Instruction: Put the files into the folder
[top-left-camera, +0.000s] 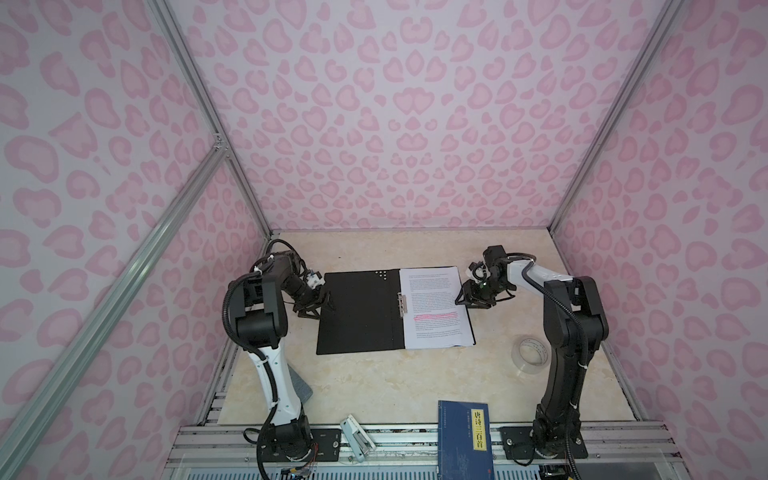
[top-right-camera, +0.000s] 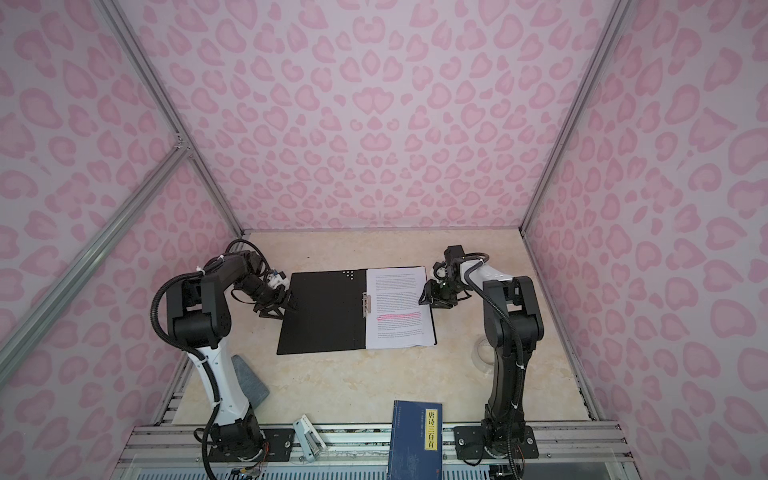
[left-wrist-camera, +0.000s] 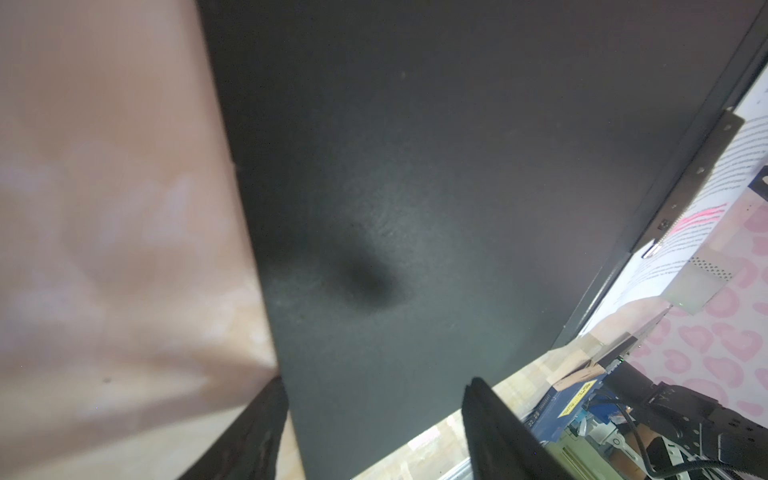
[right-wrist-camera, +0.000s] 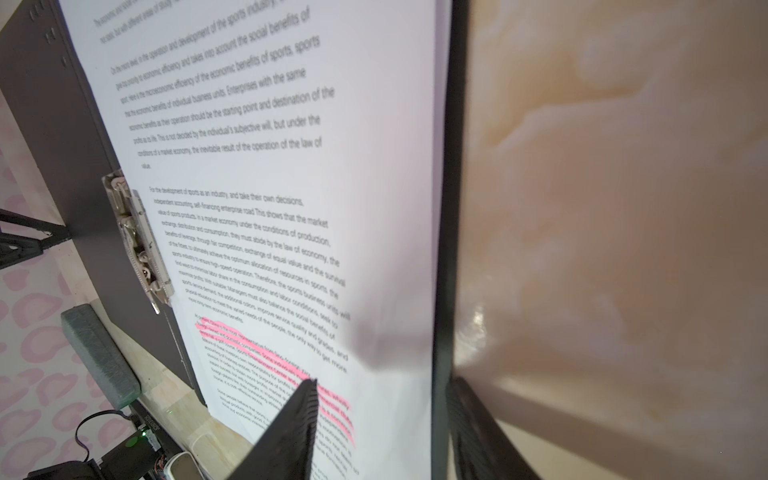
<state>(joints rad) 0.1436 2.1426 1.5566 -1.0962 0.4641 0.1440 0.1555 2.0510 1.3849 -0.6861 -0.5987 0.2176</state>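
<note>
Left pincer (top-left-camera: 318, 309) and right pincer (top-left-camera: 464, 301) low, spread astride opposite folder (top-left-camera: 357, 320) edges

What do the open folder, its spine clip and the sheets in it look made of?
The folder: matte black board or plastic, finely grained in the left wrist view; which one, I can't tell. The spine clip: bright metal, with shiny glints. The files: thin matte white paper, printed text, pink highlighter.
</note>
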